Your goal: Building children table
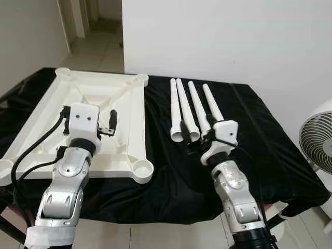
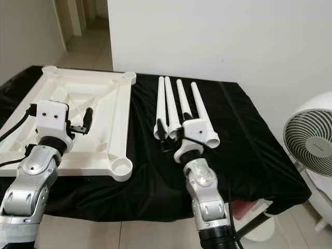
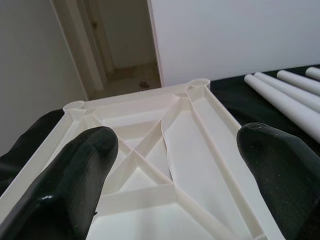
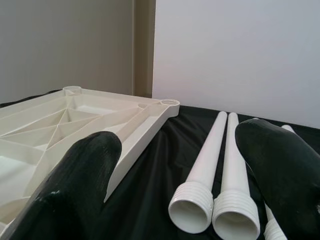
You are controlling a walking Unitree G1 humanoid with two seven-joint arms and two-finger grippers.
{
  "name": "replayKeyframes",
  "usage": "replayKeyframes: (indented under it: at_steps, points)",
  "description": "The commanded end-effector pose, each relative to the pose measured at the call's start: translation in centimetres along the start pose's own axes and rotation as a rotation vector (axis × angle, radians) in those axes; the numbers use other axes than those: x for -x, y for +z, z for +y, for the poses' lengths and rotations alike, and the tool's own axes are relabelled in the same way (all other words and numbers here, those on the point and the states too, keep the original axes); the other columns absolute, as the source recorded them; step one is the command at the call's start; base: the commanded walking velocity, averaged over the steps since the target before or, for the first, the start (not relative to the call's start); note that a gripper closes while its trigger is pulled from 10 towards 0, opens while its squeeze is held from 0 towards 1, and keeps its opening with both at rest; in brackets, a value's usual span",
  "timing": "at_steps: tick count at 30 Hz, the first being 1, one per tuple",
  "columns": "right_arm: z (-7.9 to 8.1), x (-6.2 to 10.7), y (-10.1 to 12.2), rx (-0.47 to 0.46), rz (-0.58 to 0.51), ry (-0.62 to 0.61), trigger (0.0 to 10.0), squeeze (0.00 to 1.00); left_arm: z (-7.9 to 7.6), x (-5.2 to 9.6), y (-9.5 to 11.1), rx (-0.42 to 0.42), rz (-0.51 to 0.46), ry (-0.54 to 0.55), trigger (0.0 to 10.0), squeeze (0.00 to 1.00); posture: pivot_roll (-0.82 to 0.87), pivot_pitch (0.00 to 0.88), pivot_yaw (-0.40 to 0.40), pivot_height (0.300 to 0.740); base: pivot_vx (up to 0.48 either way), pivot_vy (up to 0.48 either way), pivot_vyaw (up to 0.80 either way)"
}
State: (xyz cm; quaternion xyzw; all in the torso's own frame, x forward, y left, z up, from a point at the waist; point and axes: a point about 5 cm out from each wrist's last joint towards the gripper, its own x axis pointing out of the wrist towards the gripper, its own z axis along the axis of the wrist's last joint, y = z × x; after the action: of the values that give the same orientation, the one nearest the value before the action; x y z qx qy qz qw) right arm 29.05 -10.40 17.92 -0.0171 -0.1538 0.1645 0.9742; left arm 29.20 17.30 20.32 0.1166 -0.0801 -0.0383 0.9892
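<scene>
A desk (image 1: 270, 155) with a black cloth over it holds the parts of a small table. The white table top (image 1: 132, 129) lies upside down on the left half of the desk, so you can see the ribs that cross under it. It has a round socket at each corner. One socket (image 1: 140, 169) sits close to the front edge of the desk.

Four white legs (image 1: 182, 106) lie side by side on the cloth just to the right of the table top. They point from the back edge toward the front. Their wide, ridged ends face the front. Only the two left legs almost touch each other.

The left gripper (image 1: 111, 124) hangs over the middle of the table top. Its jaws are wide open and hold nothing. In the left wrist view the two black fingers (image 3: 75, 185) stand far apart with the ribs between them.

The right gripper (image 2: 165, 136) is at the front ends of the legs, well above the cloth. Its jaws are open too and hold nothing.

A white fan (image 2: 310, 142) stands on the floor past the right edge of the desk.
</scene>
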Motion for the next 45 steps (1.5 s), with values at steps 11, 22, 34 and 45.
replayKeyframes:
  at_steps: [11, 22, 34, 45]
  points:
    - [-0.4, -0.5, 0.7, 0.015, -0.018, -0.009, 10.0, 0.00, -0.3, -0.2, 0.3, -0.030, 0.012, -0.051, 10.0, 0.00, 0.04, 0.000, -0.044, 0.740, 0.000, -0.086, 0.00]
    - [-0.2, -0.4, 0.5, 0.009, -0.009, -0.004, 10.0, 0.00, -0.1, -0.3, 0.2, -0.047, 0.025, -0.018, 10.0, 0.00, 0.05, 0.000, -0.045, 0.740, 0.047, -0.287, 0.00]
    - [0.0, -0.2, 0.4, 0.002, 0.001, -0.002, 10.0, 0.00, 0.8, -0.4, -0.9, -0.047, 0.116, 0.051, 10.0, 0.00, 0.04, 0.002, -0.042, 0.740, 0.000, 0.240, 0.00]
    - [0.1, -0.1, 0.3, -0.002, 0.004, -0.001, 10.0, 0.00, 0.9, -0.6, -1.0, -0.080, 0.136, 0.060, 10.0, 0.00, 0.05, 0.000, -0.041, 0.740, 0.000, 0.087, 0.00]
